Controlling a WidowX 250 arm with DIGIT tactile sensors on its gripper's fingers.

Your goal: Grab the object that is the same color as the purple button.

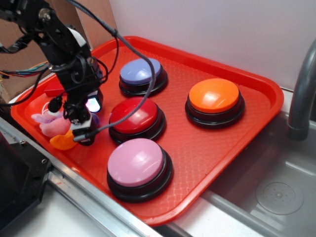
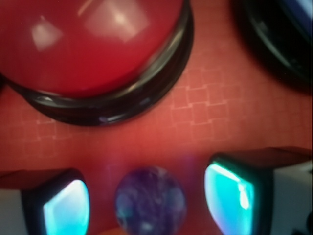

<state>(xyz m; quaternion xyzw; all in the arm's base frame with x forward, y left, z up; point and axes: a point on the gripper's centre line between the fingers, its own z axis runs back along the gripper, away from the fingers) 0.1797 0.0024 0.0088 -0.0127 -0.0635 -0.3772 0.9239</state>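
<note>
A small glossy dark-purple ball (image 2: 150, 199) lies on the red tray (image 2: 220, 112) between my two fingertips, with a gap on each side. My gripper (image 2: 146, 203) is open, its glowing teal pads (image 2: 229, 196) either side of the ball. In the exterior view my gripper (image 1: 85, 123) is low over the tray's left part, just left of the red button (image 1: 136, 117), and it hides the ball. The purple button (image 1: 139, 73) stands at the back.
A pink button (image 1: 138, 165) sits at the front and an orange button (image 1: 215, 98) at the right. A pink plush toy (image 1: 49, 121) and an orange crescent piece (image 1: 63, 141) lie by the tray's left rim. A metal sink (image 1: 276, 192) is right of the tray.
</note>
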